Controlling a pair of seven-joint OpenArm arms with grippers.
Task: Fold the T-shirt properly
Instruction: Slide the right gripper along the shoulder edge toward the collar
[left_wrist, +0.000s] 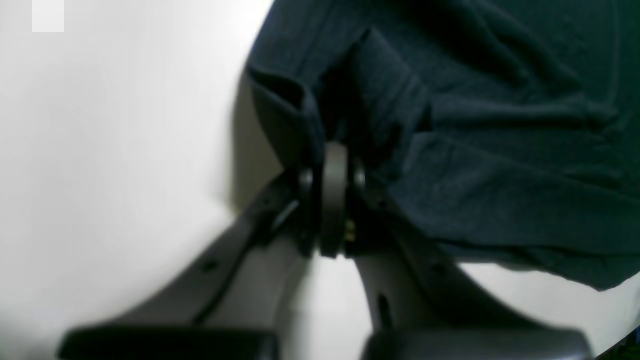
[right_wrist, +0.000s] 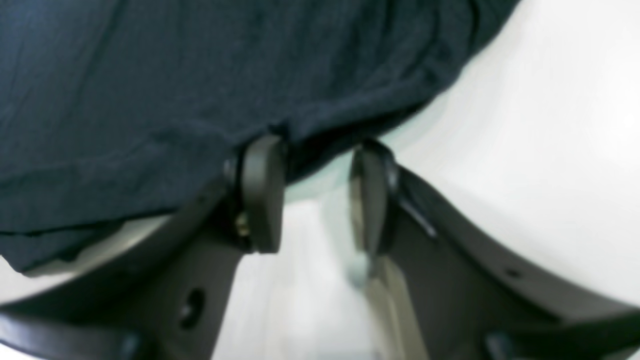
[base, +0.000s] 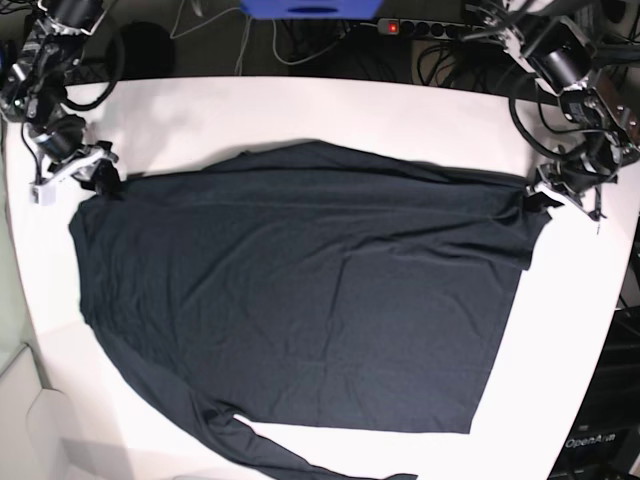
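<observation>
Broadly, the T-shirt (base: 300, 290) lies spread flat across the white worktop (base: 300, 110), its long axis running left to right in the base view. One straight edge sits on the right side and the narrower shoulder end on the left, while a long sleeve trails off along the near edge toward the bottom centre of that view. The far edge of the cloth is pulled fairly straight between the two arms. At the far right corner of the garment, the left hand (left_wrist: 334, 165) has its fingers pressed together on a bunched fold of the dark knit fabric (left_wrist: 500, 125), with the cloth gathered and creased right at the fingertips. At the far left corner, the right hand (right_wrist: 315, 165) sits at the shoulder end of the shirt (right_wrist: 200, 85); its two pads are spread with a clear gap of white worktop showing between them, and the fabric edge drapes over the tips without being pinched. Both wrist views are soft and blurred, so finer detail of the contact cannot be told.
</observation>
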